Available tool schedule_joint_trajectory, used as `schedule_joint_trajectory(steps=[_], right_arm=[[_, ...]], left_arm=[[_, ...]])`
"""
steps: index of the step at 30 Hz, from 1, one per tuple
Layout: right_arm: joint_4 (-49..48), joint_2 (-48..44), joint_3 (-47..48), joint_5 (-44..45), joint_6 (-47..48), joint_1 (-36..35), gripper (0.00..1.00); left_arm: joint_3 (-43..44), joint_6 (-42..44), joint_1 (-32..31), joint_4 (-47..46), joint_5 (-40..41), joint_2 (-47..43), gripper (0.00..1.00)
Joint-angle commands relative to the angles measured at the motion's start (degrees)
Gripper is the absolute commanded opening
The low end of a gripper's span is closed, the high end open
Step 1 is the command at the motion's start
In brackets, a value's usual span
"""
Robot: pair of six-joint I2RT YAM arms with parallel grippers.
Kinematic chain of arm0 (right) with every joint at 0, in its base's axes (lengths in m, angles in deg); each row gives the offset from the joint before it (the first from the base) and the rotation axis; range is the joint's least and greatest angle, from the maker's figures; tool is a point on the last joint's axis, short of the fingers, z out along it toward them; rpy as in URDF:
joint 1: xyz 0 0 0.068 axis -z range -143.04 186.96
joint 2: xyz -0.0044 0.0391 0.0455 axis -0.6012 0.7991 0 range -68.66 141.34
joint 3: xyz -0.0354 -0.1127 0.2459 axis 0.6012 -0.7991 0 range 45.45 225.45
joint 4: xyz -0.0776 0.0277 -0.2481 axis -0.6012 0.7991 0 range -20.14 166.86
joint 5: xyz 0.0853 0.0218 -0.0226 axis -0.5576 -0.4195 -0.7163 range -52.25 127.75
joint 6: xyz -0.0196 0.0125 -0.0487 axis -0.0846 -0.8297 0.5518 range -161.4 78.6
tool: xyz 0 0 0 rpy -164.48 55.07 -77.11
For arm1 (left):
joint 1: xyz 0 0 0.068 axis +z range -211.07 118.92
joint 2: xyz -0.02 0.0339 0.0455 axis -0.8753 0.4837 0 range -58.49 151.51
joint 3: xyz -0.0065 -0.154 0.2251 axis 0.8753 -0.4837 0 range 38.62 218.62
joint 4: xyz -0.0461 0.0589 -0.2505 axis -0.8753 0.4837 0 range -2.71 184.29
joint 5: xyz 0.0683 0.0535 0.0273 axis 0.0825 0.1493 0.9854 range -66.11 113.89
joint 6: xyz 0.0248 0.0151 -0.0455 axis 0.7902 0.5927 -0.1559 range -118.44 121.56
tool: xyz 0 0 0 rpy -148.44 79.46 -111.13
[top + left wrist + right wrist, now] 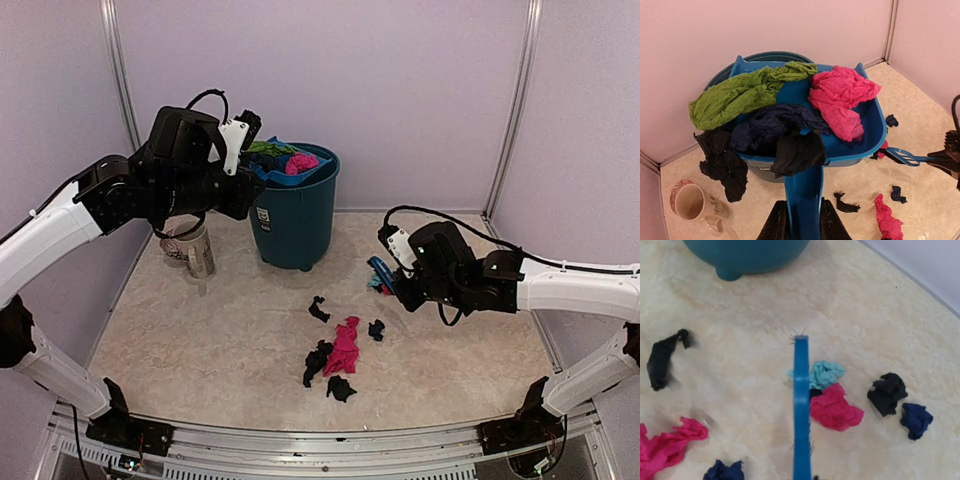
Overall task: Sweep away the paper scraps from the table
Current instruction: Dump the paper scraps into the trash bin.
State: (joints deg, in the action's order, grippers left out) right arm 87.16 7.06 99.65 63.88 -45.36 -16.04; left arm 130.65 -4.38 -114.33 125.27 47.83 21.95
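Note:
My left gripper [252, 172] [801, 204] is shut on the handle of the blue dustpan [860, 135], held over the teal bin [295, 225]. The pan carries green, pink [842, 97], dark blue and black scraps; black ones hang over its near rim. My right gripper [402, 278] holds the blue hand brush [801, 410] low over the table [200, 340]; its fingers are out of the wrist view. Teal [825, 374] and pink [835, 411] scraps lie against the brush. More pink [345, 345], black [318, 308] and dark blue [376, 329] scraps lie mid-table.
A mug [195, 250] [690, 201] stands left of the bin, under the left arm. Lilac walls close the back and sides. Black [887, 392] and dark blue [915, 419] scraps lie right of the brush. A metal rail [320, 440] runs along the front.

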Motion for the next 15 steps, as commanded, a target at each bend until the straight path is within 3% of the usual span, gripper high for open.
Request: schedule_joint_trajectory(steps=[1, 6, 15], right_arm=[[-1.38, -2.03, -1.38, -0.39, -0.84, 0.55, 0.0], [-1.77, -3.89, -3.2, -0.28, -1.21, 0.57, 0.0], [-2.77, -7.47, -6.8, 0.24, -1.64, 0.91, 0.0]], left_arm=[[6.67, 5.69, 4.6, 2.57, 0.06, 5.49, 0.0], [13.49, 9.74, 8.67, 3.72, 5.08, 13.58, 0.0], [21.17, 24.5, 7.58, -1.86, 26.73, 25.45, 0.0]])
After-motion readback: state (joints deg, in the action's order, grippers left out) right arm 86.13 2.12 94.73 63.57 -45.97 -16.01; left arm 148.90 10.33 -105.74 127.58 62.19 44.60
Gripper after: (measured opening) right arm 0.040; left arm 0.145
